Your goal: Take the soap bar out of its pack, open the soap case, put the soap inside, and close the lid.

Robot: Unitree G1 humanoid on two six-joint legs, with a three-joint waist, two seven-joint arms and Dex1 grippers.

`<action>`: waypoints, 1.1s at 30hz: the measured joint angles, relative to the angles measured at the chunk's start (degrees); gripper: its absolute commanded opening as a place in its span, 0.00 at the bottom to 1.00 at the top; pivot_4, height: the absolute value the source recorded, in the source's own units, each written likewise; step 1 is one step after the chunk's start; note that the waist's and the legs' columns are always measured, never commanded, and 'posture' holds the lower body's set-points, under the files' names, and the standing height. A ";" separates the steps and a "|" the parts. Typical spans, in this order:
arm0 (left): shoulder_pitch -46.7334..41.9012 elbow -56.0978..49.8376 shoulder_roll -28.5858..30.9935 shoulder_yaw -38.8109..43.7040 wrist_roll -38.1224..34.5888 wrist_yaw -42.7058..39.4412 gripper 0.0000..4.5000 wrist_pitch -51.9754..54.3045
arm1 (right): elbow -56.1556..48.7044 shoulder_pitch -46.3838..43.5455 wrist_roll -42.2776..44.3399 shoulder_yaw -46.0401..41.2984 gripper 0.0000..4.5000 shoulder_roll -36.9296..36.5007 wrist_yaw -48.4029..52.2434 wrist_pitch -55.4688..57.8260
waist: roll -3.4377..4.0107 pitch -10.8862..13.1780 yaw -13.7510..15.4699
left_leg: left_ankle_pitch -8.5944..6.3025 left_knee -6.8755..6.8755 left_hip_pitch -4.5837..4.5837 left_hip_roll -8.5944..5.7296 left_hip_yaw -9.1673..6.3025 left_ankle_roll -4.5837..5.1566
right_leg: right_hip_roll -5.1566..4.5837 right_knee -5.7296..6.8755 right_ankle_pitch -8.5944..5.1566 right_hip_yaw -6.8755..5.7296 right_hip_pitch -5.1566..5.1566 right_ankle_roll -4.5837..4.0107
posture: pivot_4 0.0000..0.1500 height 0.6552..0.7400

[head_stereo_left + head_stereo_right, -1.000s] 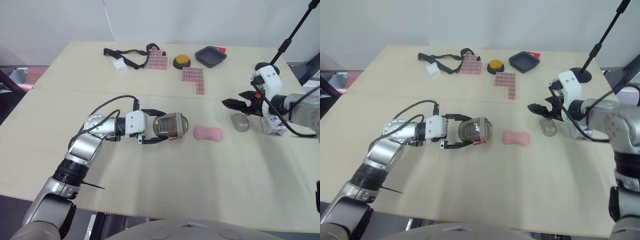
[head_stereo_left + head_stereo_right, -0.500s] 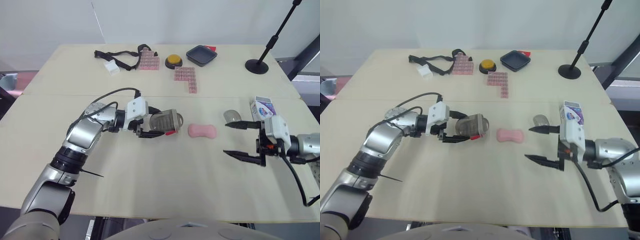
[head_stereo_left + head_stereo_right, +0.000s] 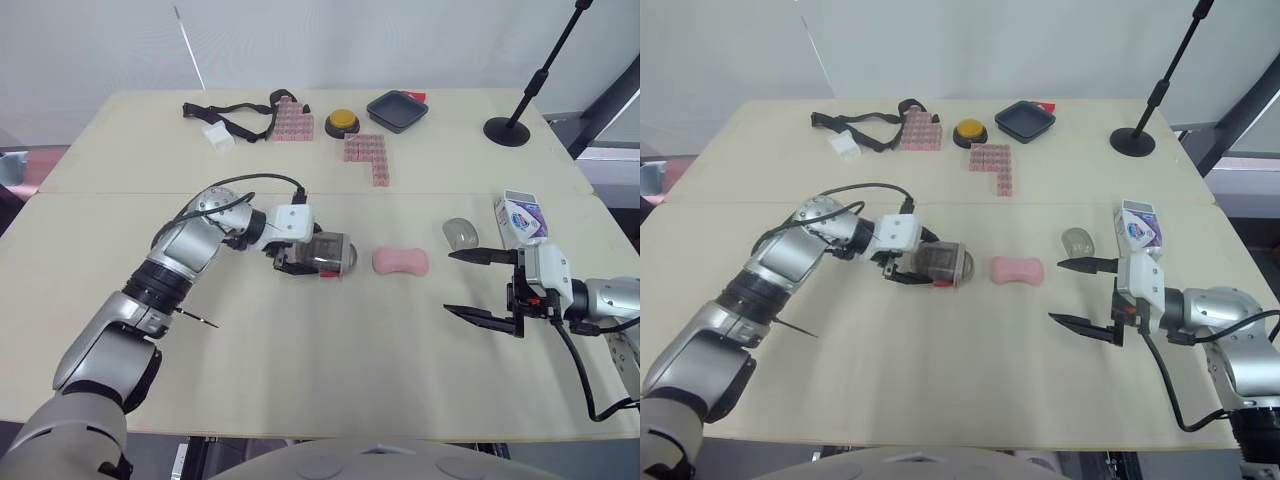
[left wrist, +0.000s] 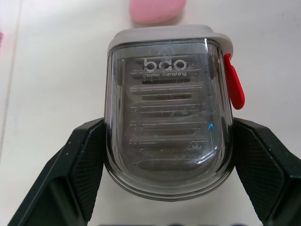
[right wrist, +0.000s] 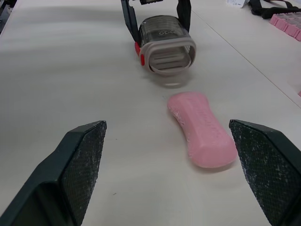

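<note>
While the head camera has been tilting over the last second, the right pincer (image 3: 450, 283) is now hanging wide open near the counter's (image 3: 300, 380) right edge. It is no longer hovering at the clear lid (image 3: 460, 233), which is lying beside the standing soap pack (image 3: 520, 217). The left pincer (image 3: 305, 258) is clamping the soap case (image 3: 330, 255) at the counter's middle, with the case's mouth now facing the pink soap (image 3: 400, 262) just beside it. Unpacking and opening are looking done, and loading is coming next.

Seen from the left wrist, both fingers are pressing the case's sides.

Seen from the right wrist, the case is showing an empty, ribbed interior, and the soap is lying outside it.
</note>
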 measured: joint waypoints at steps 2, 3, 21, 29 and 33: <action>0.00 -0.01 -0.09 -0.11 0.06 -0.44 0.77 0.48 | 0.00 0.27 -0.02 0.00 1.00 0.01 -0.13 -0.26 | 0.00 0.00 0.00 | 0.00 0.00 0.00 0.00 0.00 0.00 | 0.00 0.00 0.00 -0.01 0.00 0.00 | 1.00 1.00; 0.00 -0.02 -0.09 -0.10 0.15 -0.53 0.77 0.56 | 0.00 0.42 -0.03 0.00 1.00 0.02 -0.18 -0.34 | 0.00 0.00 0.00 | 0.00 0.00 0.00 0.00 0.00 0.00 | 0.00 -0.01 0.00 -0.01 0.01 0.00 | 1.00 1.00; -4.07 -4.77 1.81 -1.23 2.77 -5.45 0.77 10.33 | 1.26 1.09 -0.41 0.12 1.00 0.40 -0.69 -0.78 | 0.00 0.00 -0.19 | 0.00 -0.04 0.01 0.01 -0.01 0.00 | -0.03 -0.08 0.00 -0.04 0.03 -0.01 | 1.00 1.00; -4.01 -5.19 3.84 -2.02 3.87 -6.44 0.77 10.28 | 1.53 1.08 -0.41 0.16 1.00 0.58 -0.73 -0.78 | 0.00 0.00 -0.19 | 0.00 -0.04 0.02 0.01 -0.01 0.00 | -0.03 -0.10 0.00 -0.06 0.03 -0.01 | 1.00 1.00; -3.98 -5.22 6.25 -2.01 3.81 -7.58 0.77 10.15 | 1.61 1.08 -0.43 0.16 1.00 0.58 -0.77 -0.78 | 0.00 0.00 -0.29 | 0.00 -0.06 0.05 0.02 -0.01 0.00 | -0.03 -0.13 0.00 -0.08 0.03 -0.01 | 1.00 1.00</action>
